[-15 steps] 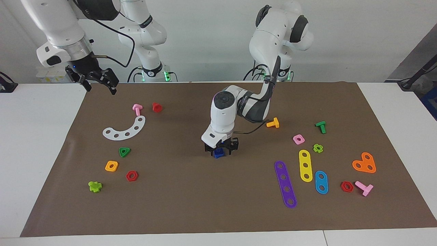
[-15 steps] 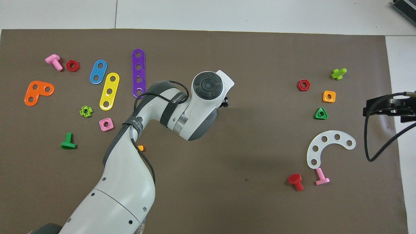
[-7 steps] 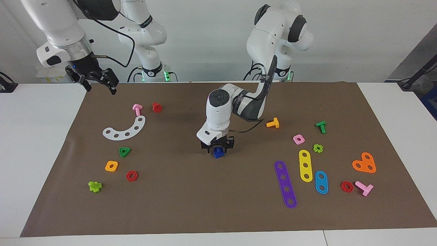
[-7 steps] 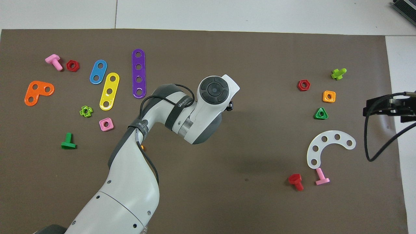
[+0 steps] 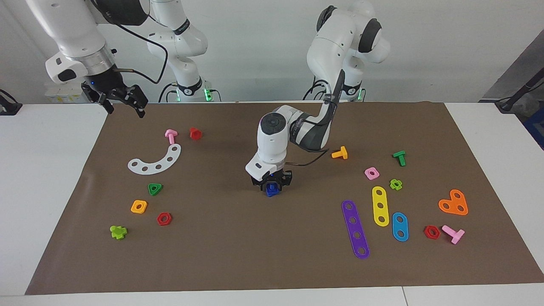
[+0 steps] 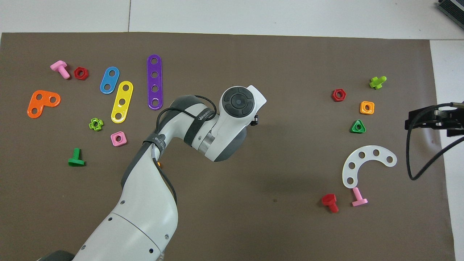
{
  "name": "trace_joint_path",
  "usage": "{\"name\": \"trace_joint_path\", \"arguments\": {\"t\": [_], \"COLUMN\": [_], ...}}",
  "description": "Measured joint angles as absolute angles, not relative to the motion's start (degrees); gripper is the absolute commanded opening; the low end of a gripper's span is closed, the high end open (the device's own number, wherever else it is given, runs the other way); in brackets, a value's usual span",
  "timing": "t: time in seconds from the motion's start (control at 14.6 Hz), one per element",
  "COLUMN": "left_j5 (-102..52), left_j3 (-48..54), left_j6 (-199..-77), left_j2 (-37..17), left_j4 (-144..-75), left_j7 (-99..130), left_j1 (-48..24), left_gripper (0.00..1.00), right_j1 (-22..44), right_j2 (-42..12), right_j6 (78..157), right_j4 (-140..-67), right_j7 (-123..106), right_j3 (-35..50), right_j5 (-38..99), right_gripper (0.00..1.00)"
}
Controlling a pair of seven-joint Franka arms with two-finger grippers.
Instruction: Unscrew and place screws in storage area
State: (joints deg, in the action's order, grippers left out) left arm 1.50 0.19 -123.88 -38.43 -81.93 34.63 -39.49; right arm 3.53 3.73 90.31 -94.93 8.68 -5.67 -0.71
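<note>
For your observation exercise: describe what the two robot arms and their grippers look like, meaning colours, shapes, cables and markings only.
Both arms are glossy white with rounded segments and dark grey joint bands. The left arm has a round dark button pad on its wrist, a black strap with white lettering and a thin black cable along it. The left gripper and right gripper are black; a black cable loops to the right one.

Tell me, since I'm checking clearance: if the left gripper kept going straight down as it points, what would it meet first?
Most likely the dark-blue screw directly under the left gripper, resting on the brown mat. Whether they already touch is unclear.

White curved plate (image 5: 155, 160), purple strip (image 5: 355, 229), brown mat (image 5: 238, 255).
</note>
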Motion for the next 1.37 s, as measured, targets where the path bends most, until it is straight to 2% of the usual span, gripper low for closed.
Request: {"name": "trace_joint_path", "arguments": {"t": [0.48,1.1,1.37], "left_j5": [1.50,1.50,1.50], "left_j3": [-0.18,-0.25,-0.21], "left_j6": [-123.93,-123.80,-123.71], "left_j2": [-38.34,-38.27,-38.25], "left_j4": [-81.82,-81.56,-81.53], "left_j7": [34.60,34.60,34.60], "left_j1": [-39.40,-39.34,-39.34], "left_gripper": [0.66,0.46,0.33], "right_j1": [3.53,3.53,3.53], "right_j2": [3.73,3.73,3.73], "right_j6": [90.31,90.24,90.21], "right_j4": [-94.93,-94.94,-94.93], "right_j7": [8.68,8.68,8.68], "right_j3": [-5.67,-5.67,-5.67], "right_j5": [-0.71,-0.71,-0.71], "right_gripper": [1.00,1.00,1.00]}}
